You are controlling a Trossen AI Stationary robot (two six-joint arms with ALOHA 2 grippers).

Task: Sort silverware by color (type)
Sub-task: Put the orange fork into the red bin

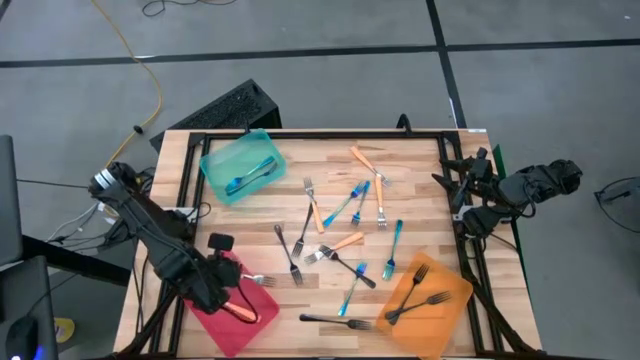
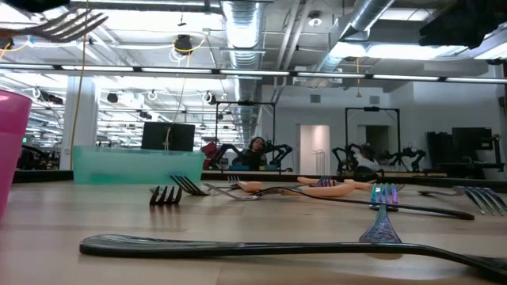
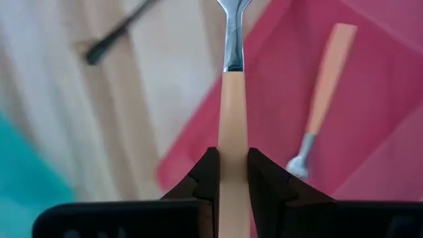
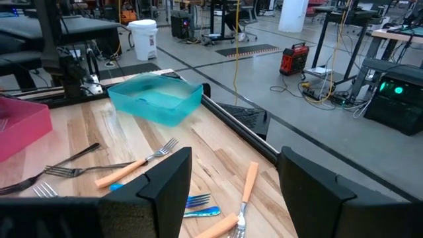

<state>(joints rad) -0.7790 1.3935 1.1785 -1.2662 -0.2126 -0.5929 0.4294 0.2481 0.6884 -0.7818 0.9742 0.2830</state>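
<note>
At the near left corner of the bench (image 1: 330, 160), the left gripper (image 3: 231, 173) hangs over the red tray (image 1: 262, 300), its jaws clamped on the handle of an orange fork (image 3: 232, 119) whose tines poke out past the tray's edge. One orange fork (image 3: 324, 92) already lies in that tray. The step in hand looks like the drop-off: an orange fork carried to the red tray but not yet released. The next move calls for lowering it until the whole fork is over the tray floor, beside the one there, then opening the jaws and lifting clear.

At the near right, the orange tray (image 1: 455, 295) holds two black forks (image 1: 412, 300), and another black fork (image 1: 335, 320) lies on the bench just left of it.

Mid-bench, the unsorted silverware (image 1: 350, 225) is scattered: orange, blue and black forks, some crossing one another. Those still need sorting, so the task seems well short of done.

At the far left, the teal tray (image 1: 215, 165) holds blue forks (image 1: 252, 176).

At the far right edge, the right gripper (image 4: 231, 192) waits off the bench, jaws wide apart and empty.
</note>
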